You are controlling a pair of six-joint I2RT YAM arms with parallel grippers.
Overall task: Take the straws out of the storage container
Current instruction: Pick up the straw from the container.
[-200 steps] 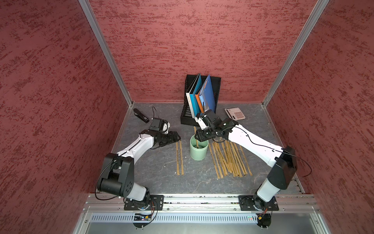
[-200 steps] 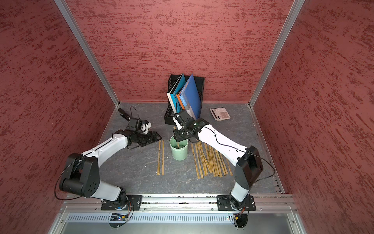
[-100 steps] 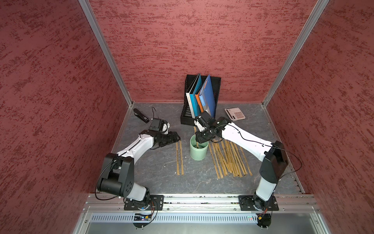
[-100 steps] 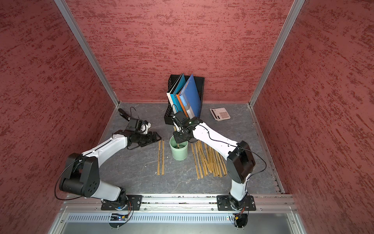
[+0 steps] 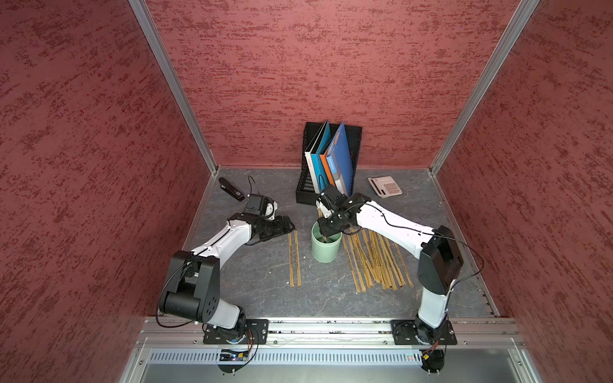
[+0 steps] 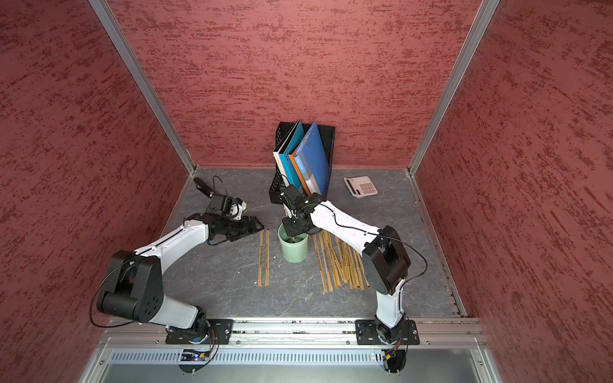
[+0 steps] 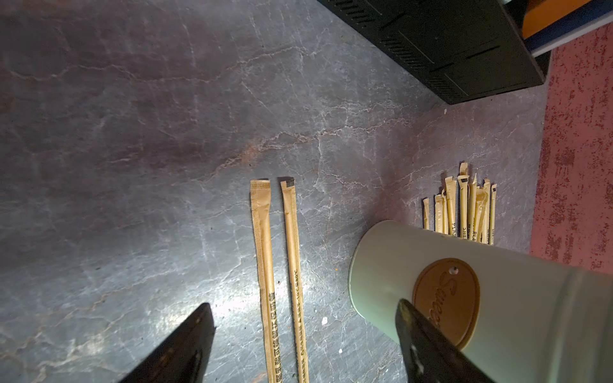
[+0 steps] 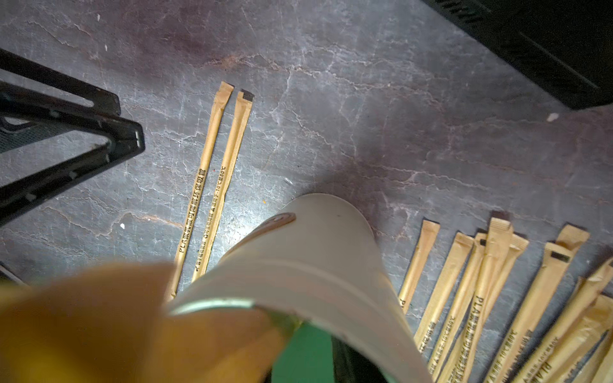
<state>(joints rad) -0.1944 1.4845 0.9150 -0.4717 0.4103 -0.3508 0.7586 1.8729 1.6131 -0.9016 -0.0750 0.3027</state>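
**One straw in the cup: pinch lightly, lift straight**

Most of the straws (image 5: 374,262) lie flat on the tabletop (image 5: 258,291). There is a fanned pile just beside the storage container (image 5: 326,250) on the right arm's side, and two more straws (image 5: 294,258) lie parallel on the other side. In both top views one straw (image 6: 293,237) stands inside the container, leaning against its wall.

Your right gripper (image 5: 327,226) is at the container's mouth, over that straw. The top views do not show how far apart its jaws stand. The right wrist view gives only a blurred tan strip (image 8: 99,315) close to the lens beside the rim, so you cannot tell whether anything is gripped. Your left gripper (image 5: 290,228) hangs low near the two parallel straws, jaws spread wide with nothing between them.

Expect the straw to weigh almost nothing and to flex. It looks like a thin, flat paper sleeve that will crease or fold under a hard squeeze and may slide in a loose one. Take it across its flat faces on the upper part, near the rim, with a gentle pinch.

Draw it out along its own length, since pulling sideways would likely bend it over the rim. The container looks light and smooth-sided, so it may tip or skid if the jaws catch its rim.
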